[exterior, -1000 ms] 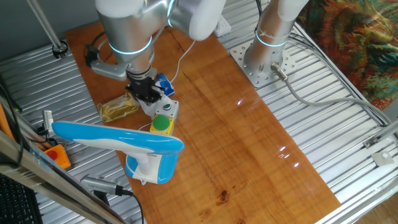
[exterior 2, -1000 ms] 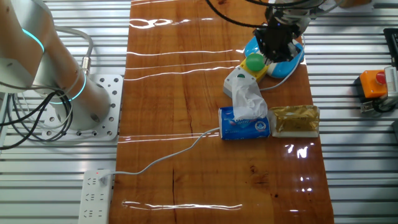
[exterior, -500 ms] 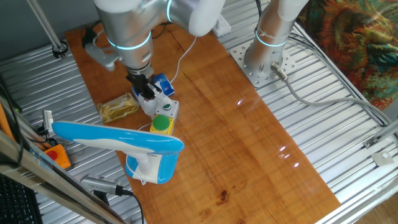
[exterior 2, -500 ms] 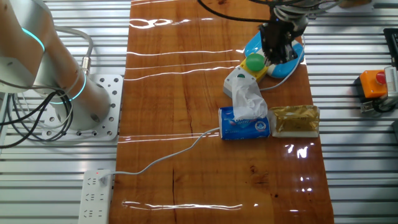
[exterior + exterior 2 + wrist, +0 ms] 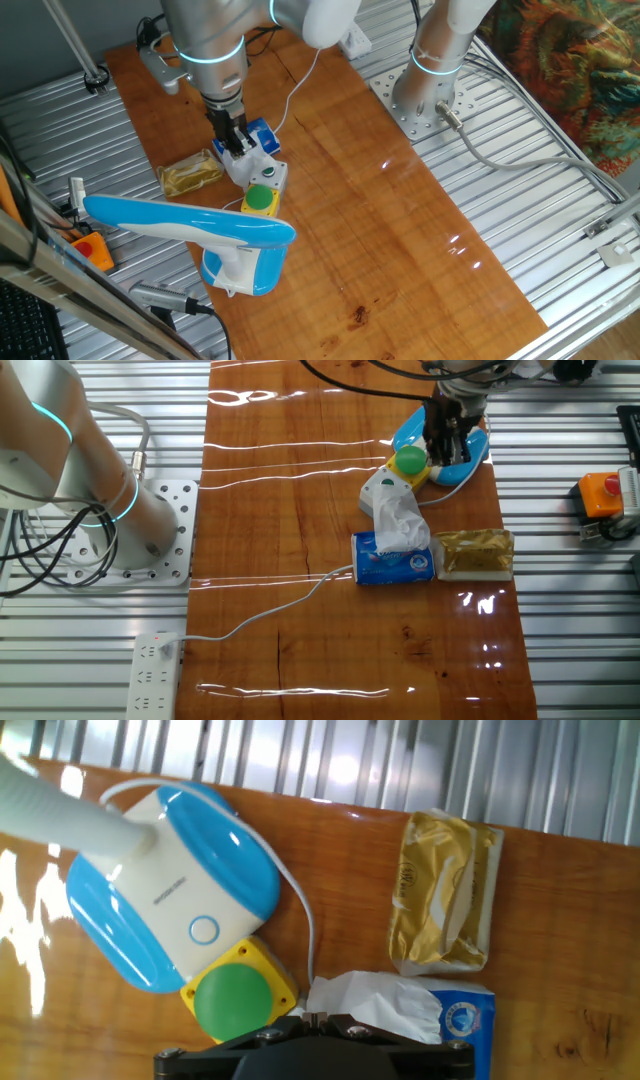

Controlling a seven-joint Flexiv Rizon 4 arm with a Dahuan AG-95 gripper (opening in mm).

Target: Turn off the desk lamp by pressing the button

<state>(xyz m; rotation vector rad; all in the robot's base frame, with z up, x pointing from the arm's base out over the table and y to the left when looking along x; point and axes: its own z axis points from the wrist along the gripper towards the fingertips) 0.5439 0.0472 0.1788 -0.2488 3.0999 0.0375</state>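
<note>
The desk lamp has a long blue head (image 5: 190,222) and a round blue base (image 5: 240,268); the base also shows in the hand view (image 5: 170,885). The green button (image 5: 260,198) with its yellow surround tops a small white box next to the lamp base. It also shows in the other fixed view (image 5: 409,459) and the hand view (image 5: 233,1001). My gripper (image 5: 236,140) hangs above the far end of that box, apart from the button. In the hand view its fingertips (image 5: 318,1017) touch each other, just right of the button.
A blue tissue pack (image 5: 393,555) with white tissue sticking out lies by the box. A gold packet (image 5: 475,552) lies beside it. An orange box with a red button (image 5: 603,493) sits off the board. A second arm's base (image 5: 425,95) and a power strip (image 5: 155,670) stand further off.
My hand has turned about its axis and lifted slightly; the fingers now show edge-on. The button and lamp have not moved.
</note>
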